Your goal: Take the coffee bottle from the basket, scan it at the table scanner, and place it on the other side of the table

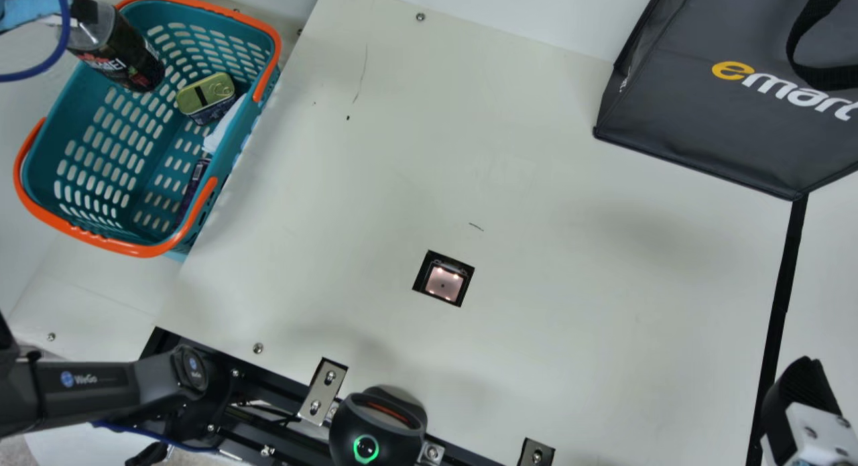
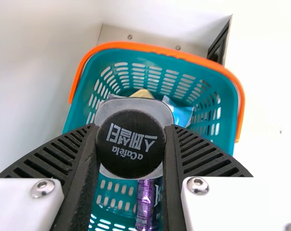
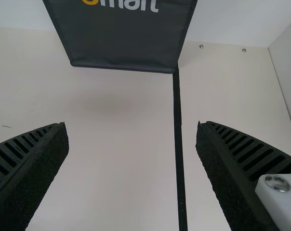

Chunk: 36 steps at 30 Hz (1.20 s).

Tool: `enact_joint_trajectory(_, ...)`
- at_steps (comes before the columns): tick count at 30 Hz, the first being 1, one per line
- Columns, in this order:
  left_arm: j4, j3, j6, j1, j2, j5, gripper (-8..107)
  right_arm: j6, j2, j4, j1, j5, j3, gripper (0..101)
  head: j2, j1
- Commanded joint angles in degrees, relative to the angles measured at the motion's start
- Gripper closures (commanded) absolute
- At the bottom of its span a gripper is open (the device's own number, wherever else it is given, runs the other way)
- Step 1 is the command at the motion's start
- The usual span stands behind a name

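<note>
Your left gripper (image 1: 82, 9) is gripping the bottle (image 1: 120, 55) by its cap (image 2: 130, 156) between 2 fingers | bottle is hanging over the basket (image 1: 137, 250), far left | your right gripper (image 1: 801, 385) is hanging open, near right

Over in the main view's upper left, the coffee bottle (image 1: 127, 60), clear-shouldered with a dark label and black cap, is held by its neck end at the teal, slotted, orange-rimmed basket (image 1: 100, 242), cap toward the corner. Just below centre, the table scanner (image 1: 443, 283) glows pinkish in a black-edged square opening in the cream surface (image 1: 570, 305).
</note>
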Motion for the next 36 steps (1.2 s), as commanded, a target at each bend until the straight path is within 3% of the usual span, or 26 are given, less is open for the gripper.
enact_joint_trajectory(1,-0.21,-0.40,-0.90,-0.39,-0.64,0.40,107,0.00,0.00,0.00,0.00,0.00,0.00,6,0.23,-1.66)
enact_joint_trajectory(13,2.22,0.08,-10.22,-7.88,-6.50,0.22,107,0.00,0.00,0.00,0.00,0.00,0.00,6,0.23,-1.66)
enact_joint_trajectory(36,13.57,7.66,-30.65,-32.70,-14.71,-3.12,107,0.00,0.00,0.00,0.00,0.05,0.00,6,0.23,-1.66)
